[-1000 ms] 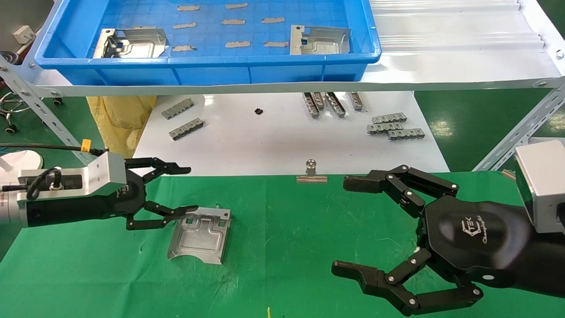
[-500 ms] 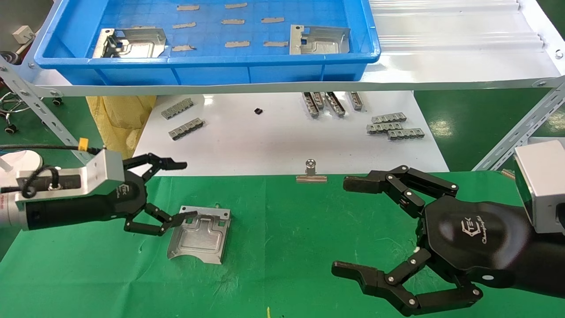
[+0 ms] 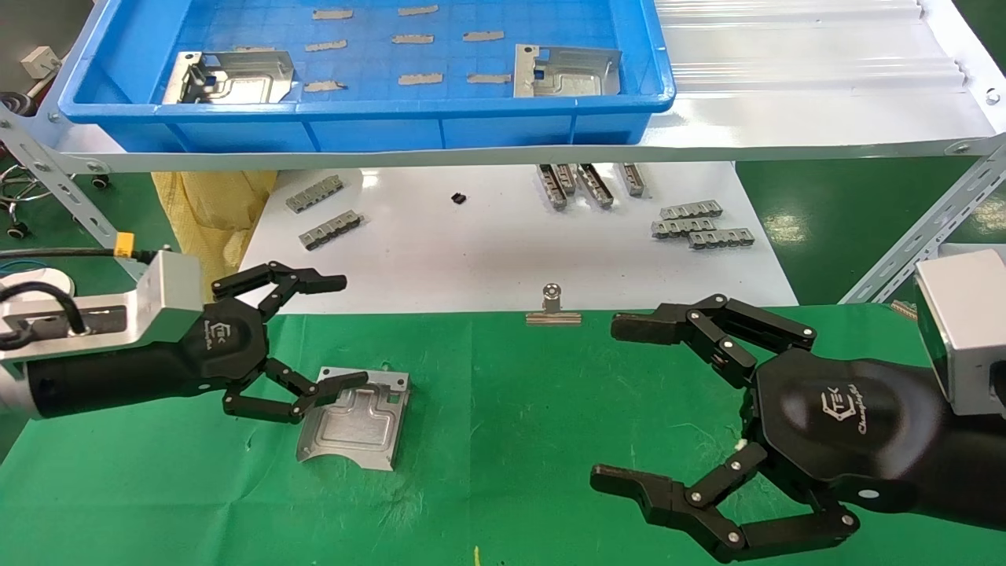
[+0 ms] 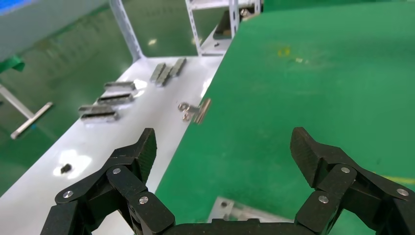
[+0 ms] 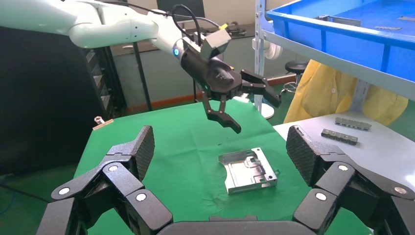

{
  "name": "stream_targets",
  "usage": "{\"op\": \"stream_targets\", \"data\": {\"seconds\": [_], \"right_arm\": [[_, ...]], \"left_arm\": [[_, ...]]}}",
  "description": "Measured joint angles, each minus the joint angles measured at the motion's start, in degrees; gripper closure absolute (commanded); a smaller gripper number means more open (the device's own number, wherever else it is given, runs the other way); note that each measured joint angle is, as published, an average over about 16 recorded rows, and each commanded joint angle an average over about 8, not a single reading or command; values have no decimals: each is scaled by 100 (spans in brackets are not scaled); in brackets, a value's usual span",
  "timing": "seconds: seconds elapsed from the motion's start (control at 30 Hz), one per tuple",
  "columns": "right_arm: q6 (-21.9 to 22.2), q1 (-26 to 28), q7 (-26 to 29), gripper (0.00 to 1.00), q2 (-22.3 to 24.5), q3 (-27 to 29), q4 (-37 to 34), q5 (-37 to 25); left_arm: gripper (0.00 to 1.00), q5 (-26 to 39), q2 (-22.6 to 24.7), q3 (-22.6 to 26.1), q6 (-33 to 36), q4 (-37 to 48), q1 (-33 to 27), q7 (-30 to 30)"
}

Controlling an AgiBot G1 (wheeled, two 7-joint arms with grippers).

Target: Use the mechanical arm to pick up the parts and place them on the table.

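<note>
L gripper [image 3: 314, 334] has lifted a bit vs. a sec ago: its fingers [image 3: 330, 387] sat at the far-left corner of the plate [image 3: 355, 419], now the hand is raised and tipped, upper finger up over the white board [image 3: 487, 244], lower one still overlapping the plate's top-left edge in head view. R wrist view shows clear air btwn that lower fingertip and the plate, so it's above, not touching. Fingers spread wide, pinching nothing. The plate hasn't shifted; lies flat on the green surface [image 3: 511, 440], just below/beside the lower finger.

Meaning, as I read it: 1 part is delivered and released, L arm is backing off. Likely next is a reach up for another part.

R gripper [image 3: 629, 409] hangs over the surface well apart from the plate, fingers spread, empty. Same pose throughout, idle.

Containers:
- Blue tray [image 3: 369, 126] on the shelf beyond and above both sets of fingers. Holds 2 more plates: one at its L end [image 3: 228, 77], one toward the R [image 3: 566, 71], both resting near the front wall. Also several short grey tape strips [image 3: 416, 79] on the tray floor, not parts.
- White board beyond the fingers: small grey ridged bars [image 3: 699, 224] in groups L and R, plus a tiny black bit. Not task items.
- Silver clip [image 3: 554, 310] at the far edge of the cloth, btwn the two grippers.

So roughly 1 of 3 visible parts done; 2 left in tray.
</note>
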Motion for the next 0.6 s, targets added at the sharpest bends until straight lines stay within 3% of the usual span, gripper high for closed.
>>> {"op": "stream_targets", "data": {"seconds": [0.6], "right_arm": [[0,0,0,0,0,0,0,0]], "left_arm": [[0,-618,-592,-821,-161,-2192,1077,-1602]]}}
